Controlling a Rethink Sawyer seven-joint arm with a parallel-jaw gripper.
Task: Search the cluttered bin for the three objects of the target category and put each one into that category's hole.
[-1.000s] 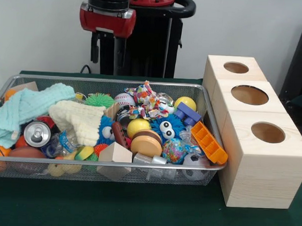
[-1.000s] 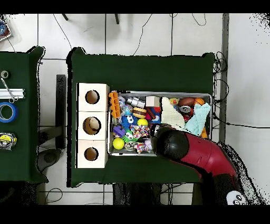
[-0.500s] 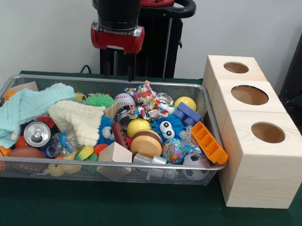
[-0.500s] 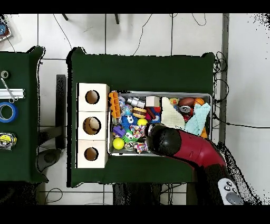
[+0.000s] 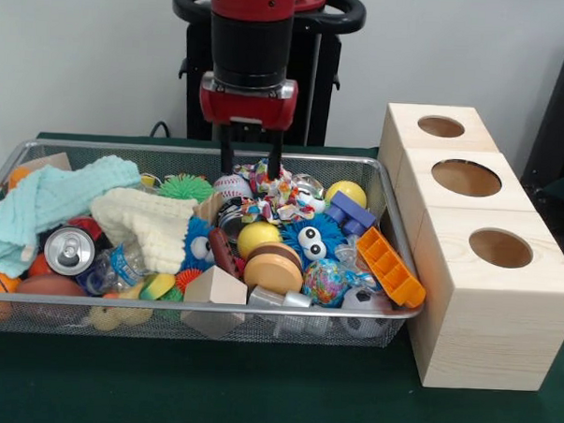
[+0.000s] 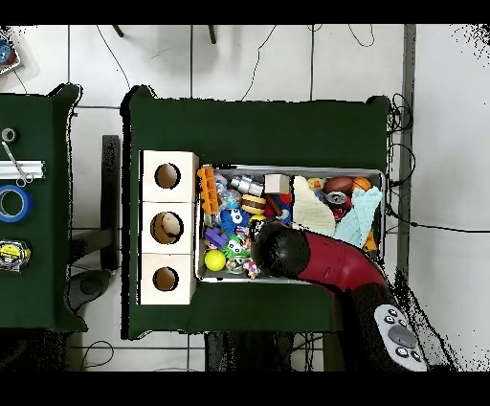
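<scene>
The bin (image 5: 13,158), a wire-mesh basket on the green table (image 5: 255,398), held the clutter to be searched; which items belonged to the target category could not be determined. From left to right in the front view it contained a teal knitted cloth (image 5: 48,201), a drink can (image 5: 70,250) lying on its side, a cream knitted cloth (image 5: 146,222), a green spiky ball (image 5: 186,186), a baseball (image 5: 231,185), a patterned rope toy (image 5: 272,188), a yellow ball (image 5: 257,237), a blue fuzzy toy with eyes (image 5: 309,239), a second yellow ball (image 5: 347,191), a blue block (image 5: 352,215) and an orange plastic piece (image 5: 390,266).

The gripper (image 5: 250,169) hung over the far central part of the bin, between the baseball and the rope toy. Its two fingers stood apart with nothing between them, the tips at about the level of the bin's rim.

Compared with one second earlier, the arm had shifted to the right in the front view and come lower. The bin contents appeared unchanged.

To the right of the bin stood three wooden boxes (image 5: 484,305), each with a round hole (image 5: 500,247) in its top. In the overhead view the arm (image 6: 316,263) covered part of the bin.
</scene>
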